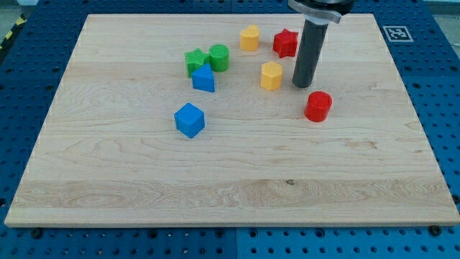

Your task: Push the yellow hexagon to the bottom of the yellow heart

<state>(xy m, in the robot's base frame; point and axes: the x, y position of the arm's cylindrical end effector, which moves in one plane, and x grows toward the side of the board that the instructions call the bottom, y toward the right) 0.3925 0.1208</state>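
Observation:
The yellow hexagon [271, 75] lies on the wooden board, above the middle. The yellow heart [249, 37] lies near the view's top, up and to the left of the hexagon, with a gap between them. My tip [302, 86] is on the board just right of the hexagon, a small gap away, not touching it. The dark rod rises from the tip to the view's top edge.
A red star [285, 43] lies right of the heart, just left of the rod. A red cylinder [318, 106] lies below and right of my tip. A green star [194, 60], green cylinder [219, 57] and blue triangle [203, 78] cluster to the left. A blue cube [190, 119] lies lower left.

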